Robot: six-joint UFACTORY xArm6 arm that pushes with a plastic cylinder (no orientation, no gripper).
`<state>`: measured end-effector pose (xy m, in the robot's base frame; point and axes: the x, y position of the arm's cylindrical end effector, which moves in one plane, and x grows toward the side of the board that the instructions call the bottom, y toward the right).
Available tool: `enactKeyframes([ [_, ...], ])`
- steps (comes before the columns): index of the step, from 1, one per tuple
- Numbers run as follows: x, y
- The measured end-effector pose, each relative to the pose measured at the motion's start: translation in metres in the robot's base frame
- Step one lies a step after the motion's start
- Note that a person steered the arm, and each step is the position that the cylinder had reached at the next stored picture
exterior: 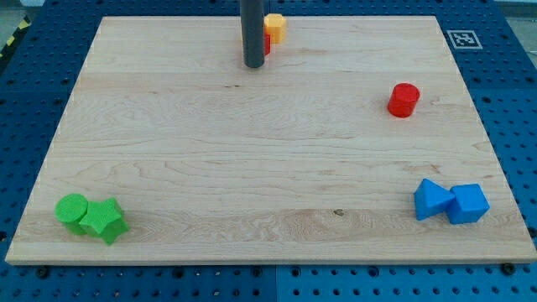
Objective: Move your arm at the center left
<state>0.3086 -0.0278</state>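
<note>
- My tip (pixel 252 65) is sitting bare, holding nothing, at the light wooden board's (pixel 252 168) top centre, just left of the yellow block (pixel 275 27).
- Centre-left target is lying toward the view's bottom-left, unobstructed.

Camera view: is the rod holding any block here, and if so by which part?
Nothing is held. My tip rests on the wooden board near the view's top, just left of a red block and a yellow block.

A pale wooden board (pixel 268 151) lies on a blue perforated bench (pixel 512 75); a black-and-white marker tag (pixel 463 39) sits at its top-right corner; light is even.
</note>
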Motion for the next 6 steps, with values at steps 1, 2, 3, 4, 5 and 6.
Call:
enactKeyframes([
  [1,0.012,-0.025],
  [2,0.049,-0.107],
  [3,0.074,-0.185],
  [4,0.101,-0.251],
  [5,0.125,-0.277],
  [6,0.168,-0.277],
])
